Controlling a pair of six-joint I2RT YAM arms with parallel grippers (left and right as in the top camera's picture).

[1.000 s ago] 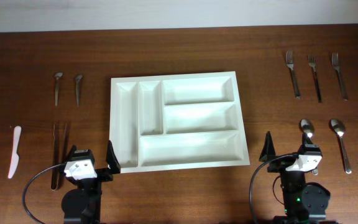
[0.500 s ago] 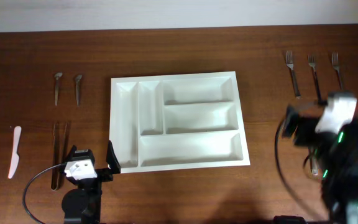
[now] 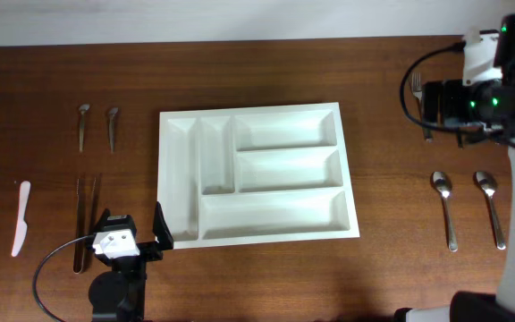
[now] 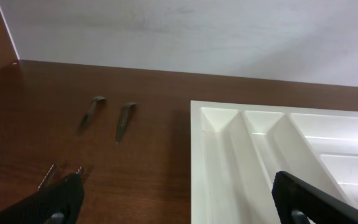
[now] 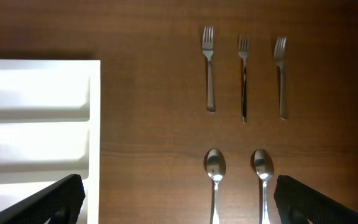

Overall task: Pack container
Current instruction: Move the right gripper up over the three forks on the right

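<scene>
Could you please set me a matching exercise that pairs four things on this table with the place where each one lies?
Things:
1. container
2. white knife
3. three forks
4. two large spoons

Places:
A. right side, far row
B. leftmost of all
C. in the middle
D. right side, near row

Pairs: 1-C; 2-B; 3-A; 4-D
</scene>
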